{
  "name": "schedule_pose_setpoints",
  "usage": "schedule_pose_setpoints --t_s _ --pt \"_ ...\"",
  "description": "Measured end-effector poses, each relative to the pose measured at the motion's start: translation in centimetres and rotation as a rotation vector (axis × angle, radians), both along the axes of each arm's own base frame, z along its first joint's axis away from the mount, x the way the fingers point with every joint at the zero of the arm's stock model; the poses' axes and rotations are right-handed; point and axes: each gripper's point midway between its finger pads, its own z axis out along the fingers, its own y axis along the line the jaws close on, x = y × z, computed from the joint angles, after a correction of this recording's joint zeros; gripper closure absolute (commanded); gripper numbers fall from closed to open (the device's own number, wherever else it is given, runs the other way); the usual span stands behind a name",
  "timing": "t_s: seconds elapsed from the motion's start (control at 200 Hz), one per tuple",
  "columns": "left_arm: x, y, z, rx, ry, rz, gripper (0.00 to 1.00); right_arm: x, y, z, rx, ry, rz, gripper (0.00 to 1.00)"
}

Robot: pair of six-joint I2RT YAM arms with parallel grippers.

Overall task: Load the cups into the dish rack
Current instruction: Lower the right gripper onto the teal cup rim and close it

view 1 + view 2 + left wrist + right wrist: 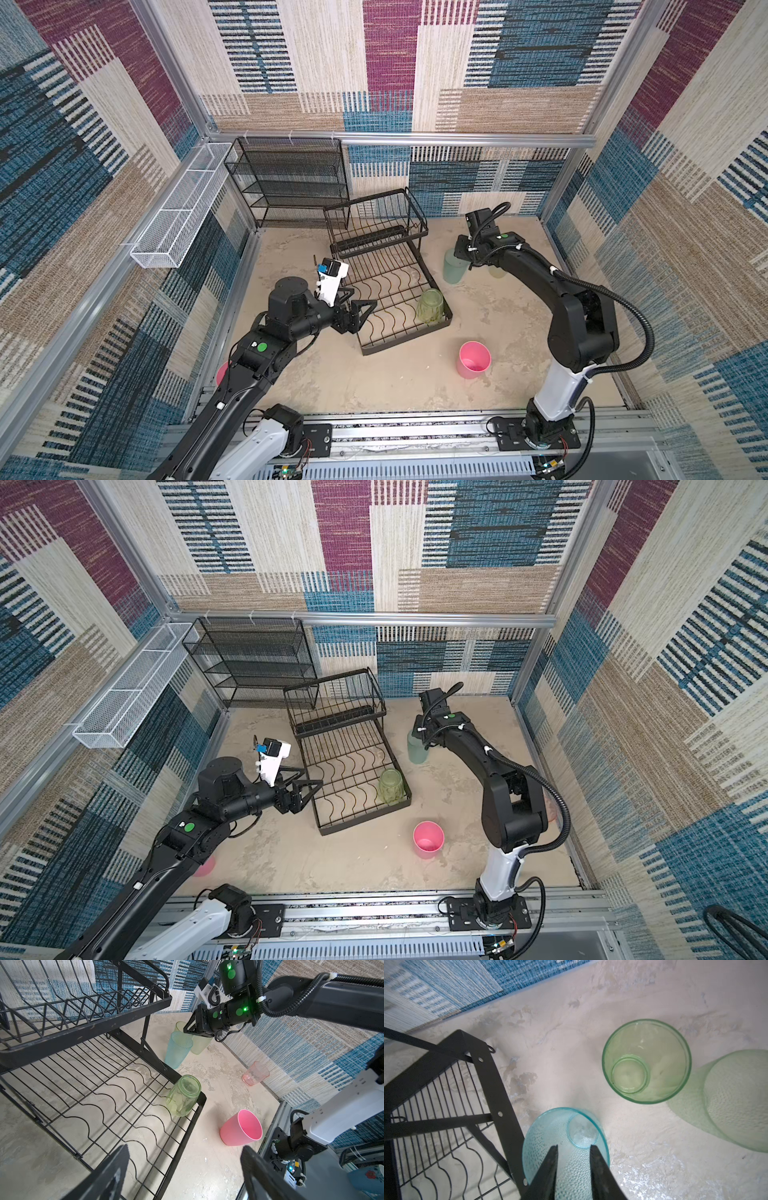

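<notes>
Right end effector (574, 1147) atop upright teal cup (546, 1136) rim; grip unclear. Dish rack (407, 337) at cup's 9 o'clock. Left end effector (186, 1167) spread wide, empty.

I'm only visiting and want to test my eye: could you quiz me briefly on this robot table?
1. True or false: the dish rack holds one upside-down yellow-green cup.
2. The right gripper is at which cup? A the solid pink one, B the teal one, C the one in the rack.
3. Is the left gripper open or shut?
Key: 1 true; 2 B, the teal cup; 3 open, with nothing between its fingers.
</notes>
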Motion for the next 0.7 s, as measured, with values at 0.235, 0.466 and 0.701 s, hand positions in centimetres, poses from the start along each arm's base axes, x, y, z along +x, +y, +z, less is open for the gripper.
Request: schedule_pose_setpoints --t_s 0.235,0.466,0.701 --pt "0.1 0.0 -0.2 0.002 0.005 0.0 0.13 -0.4 -0.5 1.0 -0.019 -0.012 -0.004 0.69" --pt "0.1 -0.1 -0.3 0.003 0.01 -0.001 0.13 -2.1 -1.1 -2.0 -0.056 0.072 -0.007 0.69" --pt "0.1 -0.1 -0.2 0.002 0.008 -0.002 0.13 -2.1 -1.1 -4.5 -0.073 0.126 -0.002 0.7"
